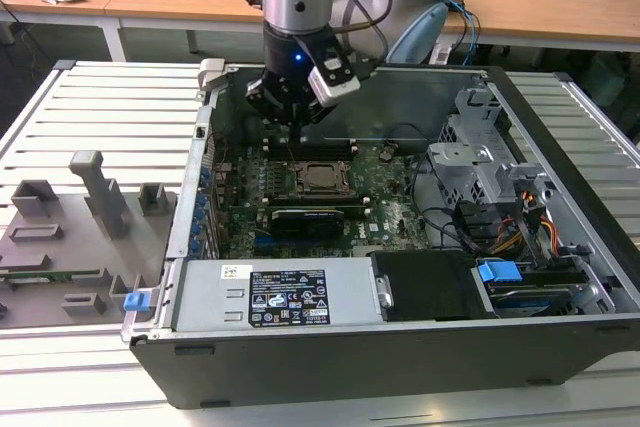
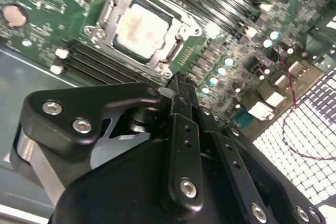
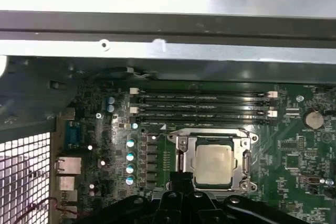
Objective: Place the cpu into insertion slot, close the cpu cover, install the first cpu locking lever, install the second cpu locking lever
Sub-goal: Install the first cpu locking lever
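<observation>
The insertion slot [image 1: 322,178] sits in the middle of the green motherboard [image 1: 385,209], inside the open computer case. The cpu [image 3: 212,163] lies flat in it, its pale face up, also seen in the second wrist view [image 2: 140,27]. The cpu cover [image 3: 243,157] lies down around the chip as a metal frame [image 2: 113,14]. Thin metal lever rods run along the frame's edges; whether they are latched I cannot tell. My gripper [image 1: 296,129] hangs just above the board, beside the socket's far edge. Its black fingertips [image 2: 178,81] are shut together on nothing.
Long black memory slots [image 3: 202,104] lie just beyond the socket. The case's metal wall [image 3: 168,35] rises behind them. A silver-grey power supply [image 1: 285,297] fills the case's near side, with a drive cage [image 1: 480,162] and cables at the exterior view's right. Grey fixtures [image 1: 95,197] stand on the slatted table.
</observation>
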You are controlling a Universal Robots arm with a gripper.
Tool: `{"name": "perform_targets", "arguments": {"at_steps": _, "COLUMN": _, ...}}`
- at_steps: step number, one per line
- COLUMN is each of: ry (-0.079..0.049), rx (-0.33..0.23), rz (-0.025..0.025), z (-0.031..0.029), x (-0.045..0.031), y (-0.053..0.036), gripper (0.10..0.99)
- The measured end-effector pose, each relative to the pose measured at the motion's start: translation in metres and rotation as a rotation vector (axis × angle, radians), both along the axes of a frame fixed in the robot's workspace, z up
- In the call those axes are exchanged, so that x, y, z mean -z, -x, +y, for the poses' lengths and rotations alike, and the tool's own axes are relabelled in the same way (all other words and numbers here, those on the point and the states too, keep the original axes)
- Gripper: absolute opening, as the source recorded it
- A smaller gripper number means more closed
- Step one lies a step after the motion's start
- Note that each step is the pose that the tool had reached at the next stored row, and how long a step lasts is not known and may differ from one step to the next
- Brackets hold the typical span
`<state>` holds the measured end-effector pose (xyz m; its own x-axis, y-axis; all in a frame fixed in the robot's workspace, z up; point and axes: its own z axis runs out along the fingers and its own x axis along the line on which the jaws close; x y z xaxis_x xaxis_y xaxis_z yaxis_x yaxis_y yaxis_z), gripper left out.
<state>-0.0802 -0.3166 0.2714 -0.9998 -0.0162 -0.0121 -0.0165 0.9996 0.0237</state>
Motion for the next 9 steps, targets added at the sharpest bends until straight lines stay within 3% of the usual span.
{"name": "perform_targets", "arguments": {"at_steps": 5, "ry": -0.003, "rx": -0.001, "rz": -0.0038, "z": 0.0001, "x": 0.0044, "y": 0.0164, "gripper": 0.106}}
{"name": "perform_targets", "arguments": {"at_steps": 9, "ry": -0.003, "rx": -0.004, "rz": -0.0039, "z": 0.0008, "x": 0.0077, "y": 0.0236, "gripper": 0.106}}
